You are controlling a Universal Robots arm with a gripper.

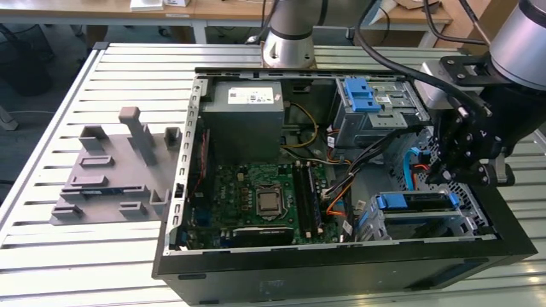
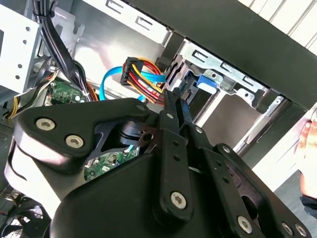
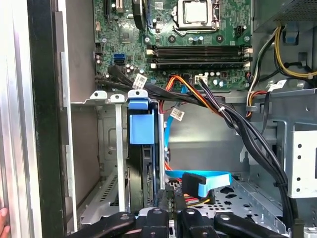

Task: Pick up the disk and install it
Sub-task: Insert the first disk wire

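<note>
The open computer case (image 1: pixel 341 256) lay on its side on the slatted metal table (image 1: pixel 128 57), with the motherboard (image 1: pixel 265 198) showing in the middle and the grey power supply box (image 1: pixel 247 105) at the far end. The arm's black gripper (image 1: pixel 465 167) hung over the case's edge on the exterior view's right, near the blue-latched drive cage (image 1: pixel 375 105) and above the lower bay.

The disk (image 1: pixel 416 203) already sat in that lower bay at the near right corner of the case, its blue bracket tab (image 3: pixel 140 126) facing out. In the second wrist view, the two black fingers (image 2: pixel 174 116) looked drawn close together with nothing between them, their tips just short of the bay and beside the red, yellow and blue cable plug (image 2: pixel 143 77). A grey plastic fixture (image 1: pixel 115 169) rested on the table well to the left. A person's fingertips (image 2: pixel 308 136) showed past the case's outer wall.
</note>
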